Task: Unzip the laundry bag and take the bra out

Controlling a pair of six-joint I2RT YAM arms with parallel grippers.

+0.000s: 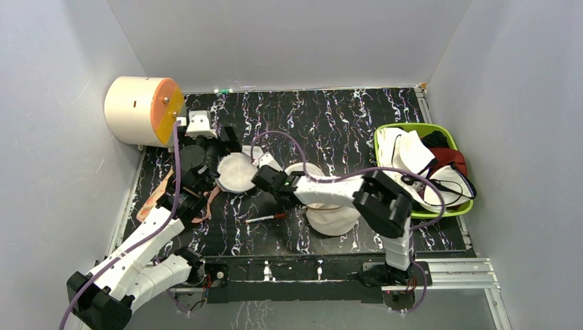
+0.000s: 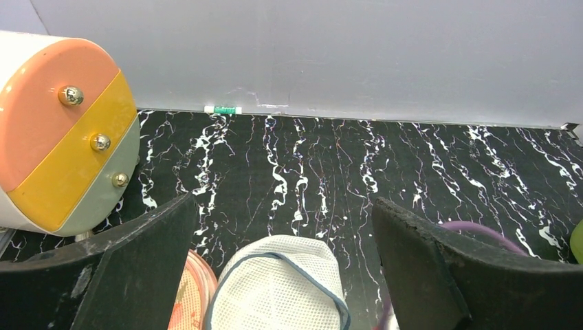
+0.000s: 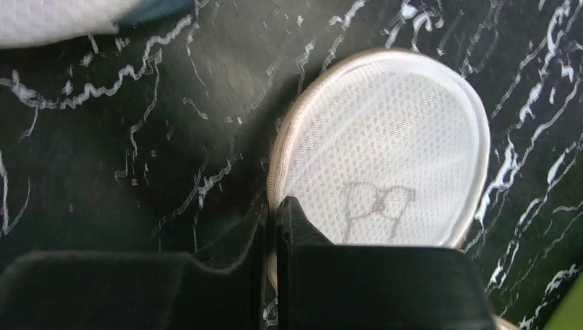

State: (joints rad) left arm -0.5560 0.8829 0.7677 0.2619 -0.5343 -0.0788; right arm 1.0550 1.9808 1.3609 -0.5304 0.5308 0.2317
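— Laundry bag: looking how?
— Round, domed, cream-beige fine mesh. Beige zip band running round the rim. Faint dark glasses-shaped mark on the near part of the dome. Whether zipped shut, cannot tell.
— Lying where?
— Flat on the black, white-veined table, about mid-table. From above, partly covered by the right arm.
— Right gripper?
— Clenched, fingers pressed together right at the bag's rim. Whether pinching a zip pull, cannot tell.
— Left gripper?
— Released, jaws spread wide. Between them, low in the wrist view, a grey-white mesh pouch with a dark rim; peach-pink bra just beside that pouch.
— Anything crowding the bag?
— Only that pouch, near but apart, bare table between. Farther off: cream drum at the back left, face banded orange, yellow and green, three metal knobs. Green bin at the right, holding white cups with black straps and something red. Thin red-and-white stick nearer the front edge.
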